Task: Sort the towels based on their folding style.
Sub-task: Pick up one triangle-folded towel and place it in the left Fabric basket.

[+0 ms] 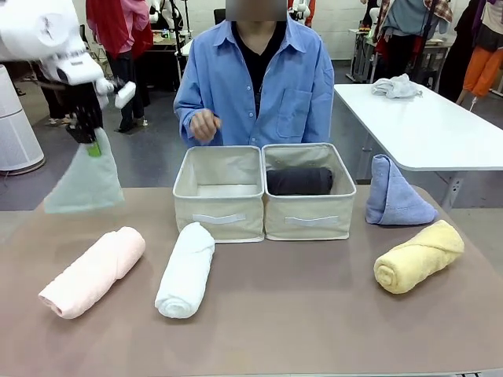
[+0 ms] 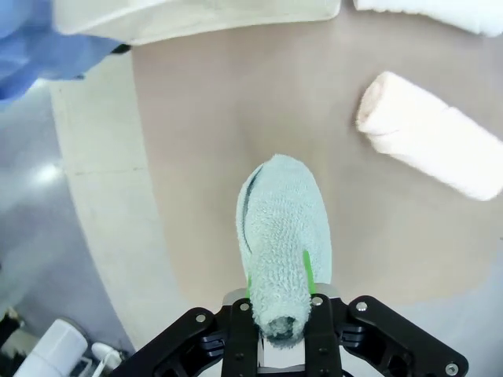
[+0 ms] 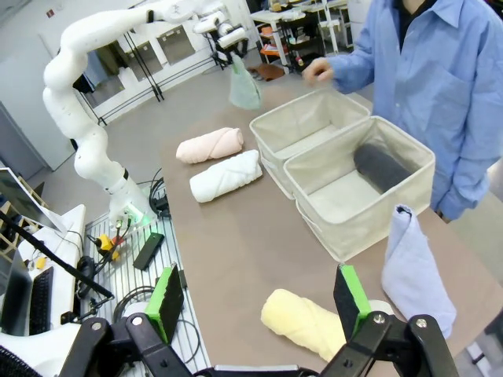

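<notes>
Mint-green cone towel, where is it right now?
Front view, far left: the mint-green cone towel hangs by its tip from the shut left gripper, off the table, above the pink roll.

Front view: fixed at the brown table's (image 1: 314, 330) near edge, facing across the two beige fabric boxes (image 1: 220, 214) toward the person in a blue shirt (image 1: 255, 86). Left wrist view: close, looking straight down beside the boxes. Right wrist view: higher, oblique, farther from the boxes. All three share the boxes and the pink rolled terry towel (image 1: 93, 271).
</notes>
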